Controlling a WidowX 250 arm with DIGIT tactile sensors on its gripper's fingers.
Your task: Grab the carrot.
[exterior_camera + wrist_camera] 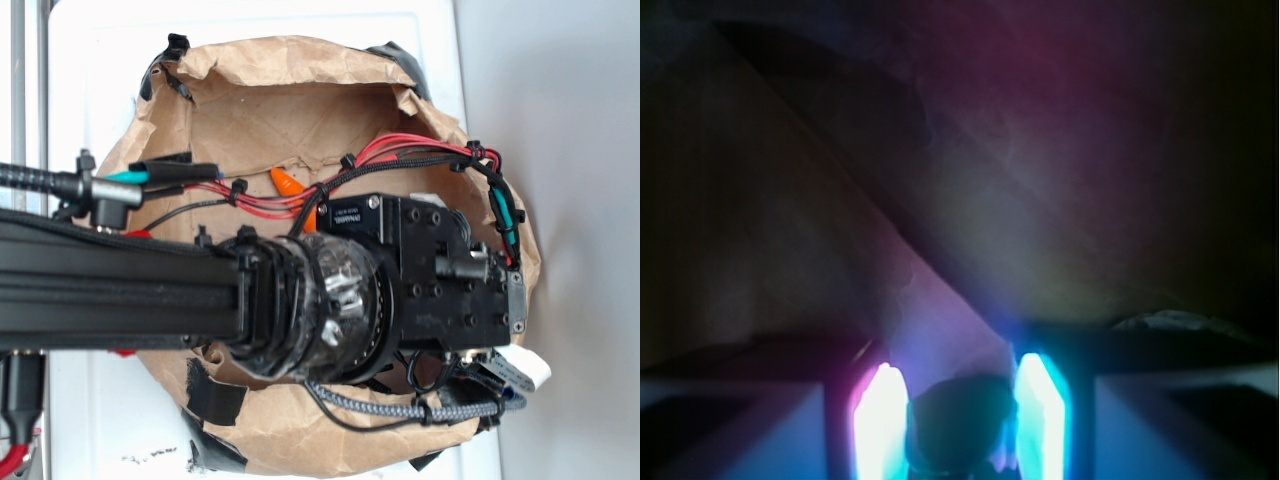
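Note:
In the exterior view the orange carrot (288, 182) shows only as a pointed end and a strip among the cables, inside the brown paper bag (250, 110). The rest of it runs under the arm. My gripper is reaching down into the bag, and its fingers are hidden there by its black body (440, 270). In the dim wrist view the gripper (960, 420) has its two glowing fingers (880, 425) close on either side of a dark, rounded, greenish thing (962, 430). It fills the gap between them and looks like the carrot's stem end.
Crumpled paper walls (970, 180) of the bag surround the gripper closely on all sides. Red and black cables (400, 155) cross over the bag opening. The bag rests on a white surface (100, 60) and is held with black tape (215, 395).

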